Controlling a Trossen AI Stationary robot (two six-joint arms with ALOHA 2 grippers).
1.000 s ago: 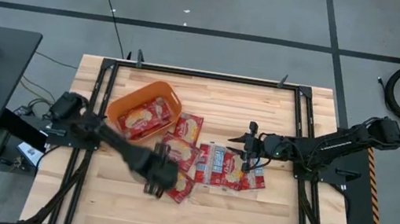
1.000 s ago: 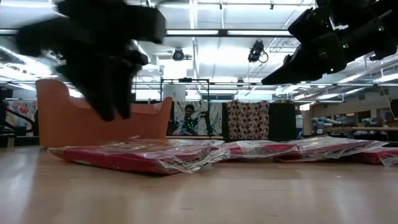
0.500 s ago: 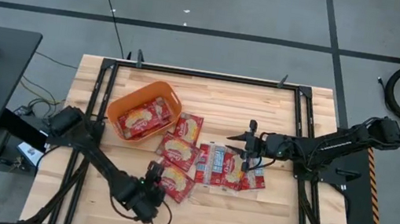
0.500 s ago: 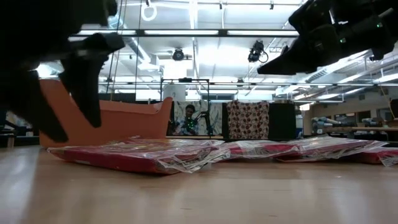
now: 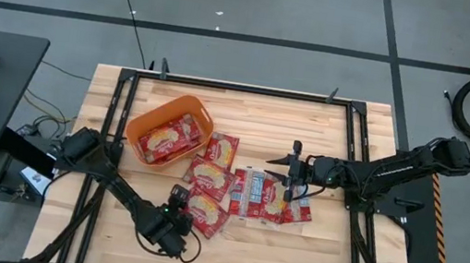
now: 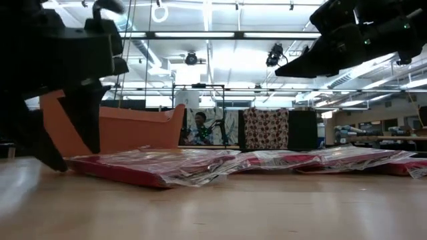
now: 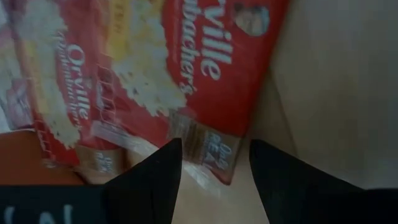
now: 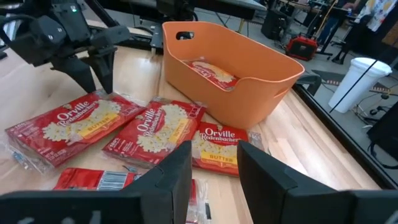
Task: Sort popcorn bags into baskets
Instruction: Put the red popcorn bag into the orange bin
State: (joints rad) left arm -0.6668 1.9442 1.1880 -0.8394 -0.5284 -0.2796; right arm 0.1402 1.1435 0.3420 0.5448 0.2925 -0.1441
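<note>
- Seen from above, the left gripper (image 5: pixel 174 219) sits low over the table (image 5: pixel 310 255) near its 7 o'clock edge, fingers apart and empty, tips pointing toward 12 o'clock at the nearest popcorn bag (image 5: pixel 204 212).
- The left wrist view shows the two dark fingers (image 7: pixel 155 180) straddling the corner of that red bag (image 7: pixel 205 74), with a second bag overlapping beside it.
- To do this pickup well, I judge the fingers should close on this bag's free edge alone, not on the overlapping neighbour, and pinch the crinkly wrapper firmly, since a flat packet gives little to hold.
- Further in, at the table's centre, more popcorn bags (image 5: pixel 249 192) lie flat in a loose overlapping spread running toward 3 o'clock; some show blue-white panels.
- The right gripper (image 5: pixel 289 179) hovers at the 3 o'clock end of that spread, waiting, its fingers parted and holding nothing.
- Furthest, toward 10 o'clock, the orange basket (image 5: pixel 142 120) already holds a couple of bags; one more bag (image 5: pixel 221 149) lies just beside its 3 o'clock side.
- The lift needs to clear the basket's low wall before release; most bags are not yet sorted.
</note>
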